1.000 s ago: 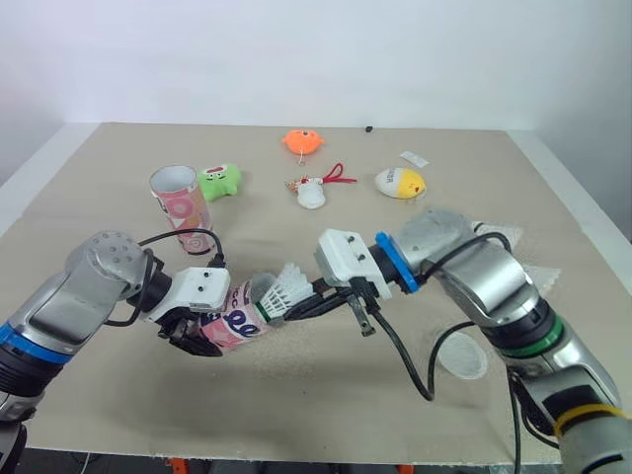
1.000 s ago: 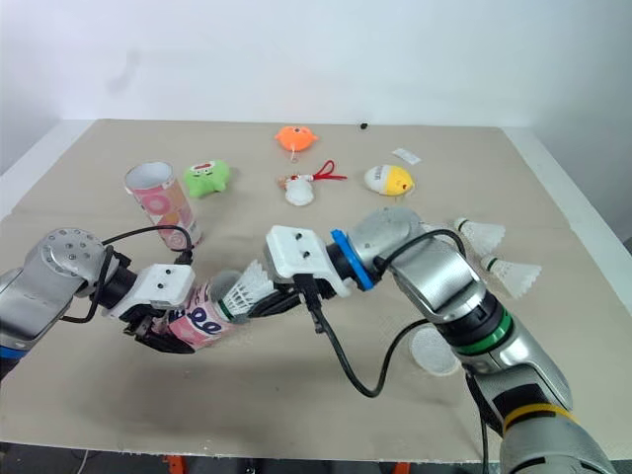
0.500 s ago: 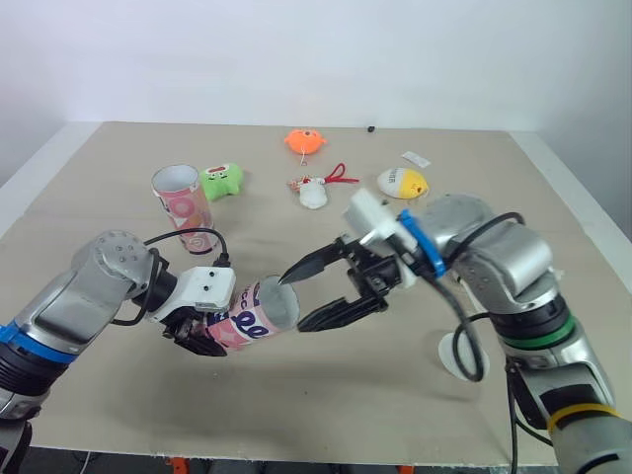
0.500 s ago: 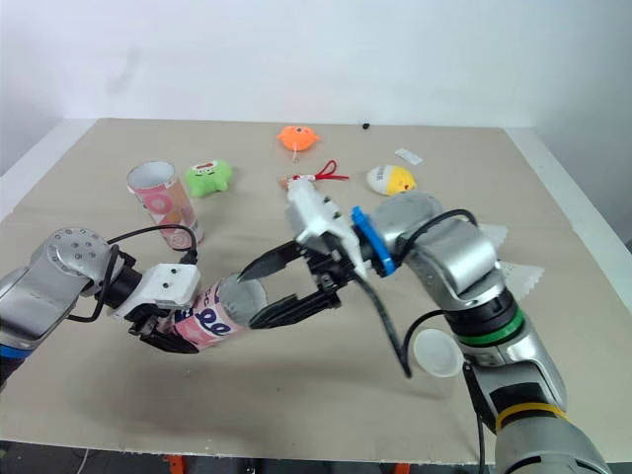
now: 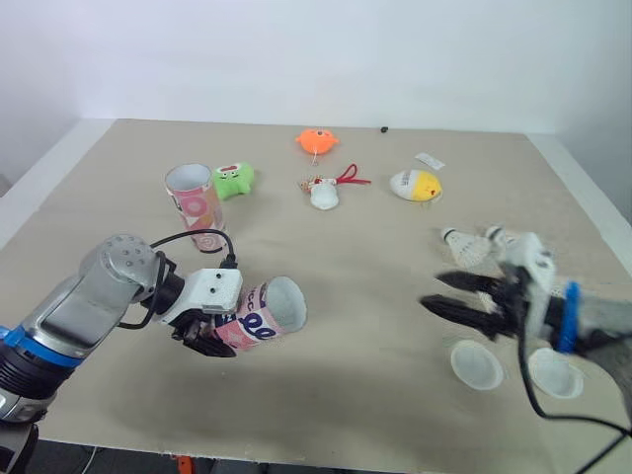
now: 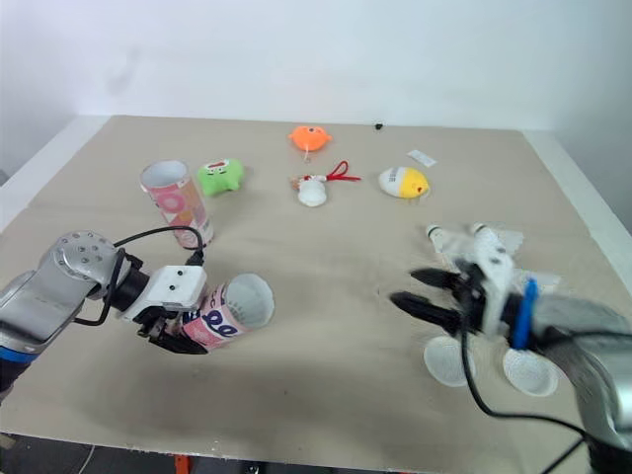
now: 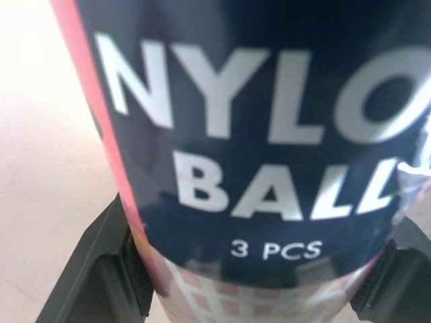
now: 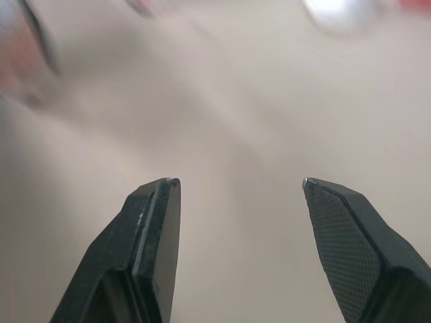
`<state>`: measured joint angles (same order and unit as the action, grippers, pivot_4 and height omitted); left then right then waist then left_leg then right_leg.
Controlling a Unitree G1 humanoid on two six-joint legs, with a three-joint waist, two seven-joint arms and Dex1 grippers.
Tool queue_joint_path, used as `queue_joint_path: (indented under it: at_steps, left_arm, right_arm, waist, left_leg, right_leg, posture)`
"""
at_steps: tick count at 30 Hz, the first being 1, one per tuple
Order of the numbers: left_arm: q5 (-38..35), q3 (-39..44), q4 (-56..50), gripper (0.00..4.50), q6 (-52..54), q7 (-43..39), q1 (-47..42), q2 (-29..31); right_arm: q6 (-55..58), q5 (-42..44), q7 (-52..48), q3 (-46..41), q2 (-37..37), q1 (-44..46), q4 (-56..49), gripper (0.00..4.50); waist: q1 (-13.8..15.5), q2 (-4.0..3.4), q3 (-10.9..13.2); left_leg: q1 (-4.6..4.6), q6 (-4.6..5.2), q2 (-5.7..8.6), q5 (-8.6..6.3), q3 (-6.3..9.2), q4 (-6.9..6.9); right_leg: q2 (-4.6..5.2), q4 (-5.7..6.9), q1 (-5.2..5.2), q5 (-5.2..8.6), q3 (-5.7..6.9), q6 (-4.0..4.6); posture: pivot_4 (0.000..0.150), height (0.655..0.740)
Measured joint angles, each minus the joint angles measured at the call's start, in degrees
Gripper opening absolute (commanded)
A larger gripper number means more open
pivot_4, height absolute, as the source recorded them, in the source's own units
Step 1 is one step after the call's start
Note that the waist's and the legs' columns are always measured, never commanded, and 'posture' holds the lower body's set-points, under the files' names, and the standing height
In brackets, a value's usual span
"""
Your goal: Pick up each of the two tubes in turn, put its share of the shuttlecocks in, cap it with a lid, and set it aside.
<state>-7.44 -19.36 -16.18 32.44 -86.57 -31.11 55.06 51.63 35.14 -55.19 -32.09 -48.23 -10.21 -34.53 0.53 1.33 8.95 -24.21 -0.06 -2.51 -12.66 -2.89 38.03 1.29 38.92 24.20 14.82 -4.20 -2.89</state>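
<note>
My left gripper (image 5: 200, 334) is clenched round the pink-and-navy cardboard shuttlecock tube (image 5: 259, 314), which is tilted with its open mouth toward 3 o'clock. My right gripper (image 5: 434, 291) hangs empty, jaws wide, at 3 o'clock of the tube. The white skirted shuttlecocks (image 5: 464, 243) lie near it at 12 o'clock. I judge them light and crushable, best pinched at the round head.

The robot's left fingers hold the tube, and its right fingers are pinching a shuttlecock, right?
Not quite. The left fingers do hold the tube, but the right fingers are open with nothing between them. The right wrist view shows it.
</note>
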Motion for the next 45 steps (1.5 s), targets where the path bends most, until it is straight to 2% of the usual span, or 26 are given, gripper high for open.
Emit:
queue_joint_path:
  at_steps: [3, 6, 8, 11, 15, 19, 28, 29, 30, 32, 35, 40, 45]
  left_arm:
    - [0.40, -1.13, 2.16, 3.07, -1.20, -0.47, -1.42, -0.92]
    - [0.87, -1.62, 3.94, 3.07, -2.47, -0.85, -2.17, -1.92]
    - [1.24, -2.39, 5.00, 3.07, -3.56, -1.03, -2.85, -2.64]
    - [1.22, -2.57, 5.25, 3.07, -3.94, -1.35, -3.01, -2.81]
    - [0.63, -2.51, 4.36, 3.07, -4.03, -1.79, -2.75, -2.71]
    - [0.34, -2.29, 3.52, 3.07, -3.91, -1.90, -2.27, -2.46]
    - [0.06, -2.02, 3.24, 3.07, -3.88, -1.36, -1.75, -2.10]
    - [0.05, -2.01, 3.23, 3.07, -3.86, -1.32, -1.74, -2.10]
    - [0.02, -2.01, 3.23, 3.07, -3.85, -1.29, -1.73, -2.10]
    - [-0.03, -1.83, 3.18, 3.07, -3.81, -1.22, -1.54, -2.07]
    - [-0.11, -1.42, 2.95, 3.07, -3.69, -1.09, -1.11, -2.02]
    - [-0.14, -1.12, 2.13, 3.07, -3.28, -0.73, -0.59, -1.85]
    - [-0.12, -1.04, 2.08, 3.07, -3.23, -0.43, -0.37, -1.18]
  right_arm:
    - [-1.25, 2.11, -3.90, -8.28, 0.48, -9.54, -2.65, 3.13]
    - [-3.84, 0.37, -3.73, -9.62, 0.52, -12.07, -0.55, 3.13]
    - [-6.62, -3.48, 0.19, -7.17, 0.54, -9.53, 6.12, 3.13]
    - [-7.90, -5.85, 3.28, -3.83, 0.57, -6.29, 11.17, 3.13]
    - [-9.89, -7.79, 5.48, 0.79, 0.70, -3.01, 17.05, 3.13]
    - [-10.77, -8.48, 6.40, 1.17, 0.69, 0.09, 20.74, 3.13]
    - [-12.34, -10.05, 8.18, 8.85, 0.66, 7.55, 25.85, 3.13]
    - [-12.54, -10.22, 8.25, 9.44, 0.66, 7.94, 26.09, 2.63]
    - [-12.72, -10.31, 8.28, 9.71, 0.66, 8.04, 26.43, 2.42]
    - [-13.07, -10.46, 8.26, 9.71, 0.65, 7.99, 26.89, 1.56]
    - [-13.69, -10.33, 7.80, 9.44, 0.65, 7.06, 26.75, 0.03]
    - [-14.02, -7.80, 4.66, 6.47, -0.49, 4.12, 24.43, 0.03]
    - [-13.07, 3.26, -5.16, 1.40, -6.02, 3.49, 8.38, 0.03]
  waist:
    - [-0.06, -0.05, -0.03]
    - [-0.21, 0.00, 0.00]
    - [-0.33, -0.01, 0.01]
    - [-0.47, 0.04, 0.03]
    - [-0.35, -0.06, -0.03]
    - [-0.17, -0.25, -0.14]
    - [-0.17, -0.28, -0.14]
    - [-0.17, -0.28, -0.14]
    - [-0.17, -0.29, -0.14]
    - [-0.18, -0.29, -0.14]
    - [-0.19, -0.29, -0.14]
    - [-0.19, -0.33, -0.14]
    - [-0.30, -0.27, -0.11]
  left_leg:
    - [0.15, 0.01, -0.01, 0.00, 0.01, 0.15]
    - [0.33, 0.09, -0.04, 0.05, 0.03, 0.38]
    - [0.64, 0.21, -0.18, 0.09, 0.13, 0.31]
    - [0.74, 0.42, -0.12, -0.02, -0.07, 0.31]
    - [0.42, 0.77, 0.19, -0.30, -0.11, 0.27]
    - [0.18, 0.79, 0.55, -0.34, -0.01, 0.11]
    - [0.21, 0.79, 0.62, -0.32, 0.12, 0.00]
    - [0.21, 0.79, 0.61, -0.32, 0.11, 0.02]
    - [0.21, 0.79, 0.62, -0.32, 0.10, 0.03]
    - [0.21, 0.79, 0.62, -0.32, 0.09, 0.03]
    - [0.21, 0.79, 0.60, -0.32, 0.11, 0.02]
    - [0.21, 0.79, 0.61, -0.32, 0.10, 0.02]
    - [0.38, 0.78, 0.42, -0.33, 0.14, 0.03]
  right_leg:
    - [-0.01, -0.09, -0.21, 0.00, -0.01, 0.13]
    - [0.04, -0.34, -0.48, -0.17, -0.01, 0.15]
    - [0.09, -0.90, -0.69, -0.20, 0.01, 0.17]
    - [0.49, -1.07, -0.81, -0.20, -0.04, 0.17]
    - [0.68, -1.16, -0.90, -0.28, -0.09, -0.15]
    - [0.58, -1.16, -0.83, -0.25, -0.08, -0.16]
    - [0.56, -1.15, -0.87, -0.04, -0.01, -0.41]
    - [0.56, -1.15, -0.88, -0.05, -0.02, -0.42]
    - [0.57, -1.15, -0.88, -0.05, -0.03, -0.43]
    - [0.57, -1.15, -0.87, -0.05, -0.04, -0.43]
    - [0.55, -1.15, -0.87, -0.05, -0.02, -0.44]
    - [0.55, -1.15, -0.87, -0.07, -0.04, -0.47]
    - [0.37, -1.13, -0.99, -0.15, -0.03, -0.50]
  posture:
    - [0.150, 0.7323]
    - [0.150, 0.7323]
    - [0.150, 0.7323]
    - [0.150, 0.7323]
    - [0.150, 0.7323]
    - [0.150, 0.7323]
    - [0.150, 0.7323]
    - [0.150, 0.7323]
    - [0.150, 0.7323]
    - [0.150, 0.7323]
    - [0.150, 0.7323]
    - [0.150, 0.7323]
    - [0.150, 0.7323]
